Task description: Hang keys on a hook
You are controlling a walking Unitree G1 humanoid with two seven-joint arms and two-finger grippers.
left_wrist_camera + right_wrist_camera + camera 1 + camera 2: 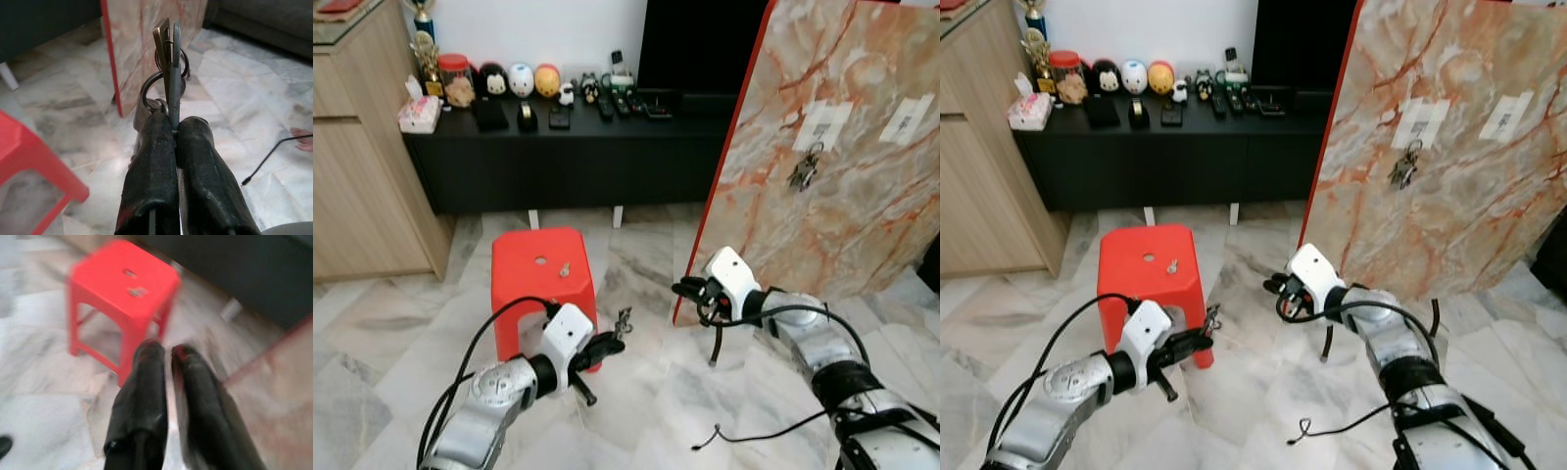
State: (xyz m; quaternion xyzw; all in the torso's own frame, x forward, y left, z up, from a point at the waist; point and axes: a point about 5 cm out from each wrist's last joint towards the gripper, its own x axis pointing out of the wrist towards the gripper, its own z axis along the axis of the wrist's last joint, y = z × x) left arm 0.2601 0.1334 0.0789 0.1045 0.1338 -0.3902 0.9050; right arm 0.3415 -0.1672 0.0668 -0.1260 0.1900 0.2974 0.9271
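A bunch of keys (168, 63) was pinched in the left gripper (612, 343), low over the floor beside the red stool (540, 264). The right gripper (687, 288) hovered empty, fingers nearly together. Another bunch (804, 168) already hung on the marble board (862, 196), far right; this bunch remained unhung.

Setting: a home living room. Marble-patterned tiled floor (391, 323) is seen throughout. A low black console (568, 147) is lined with round toy figures (521, 79) and remote controls (626, 103); a dark screen (695, 44) is mounted above it. A wooden cabinet (362, 157) and a red plastic stool (543, 279) are noted.
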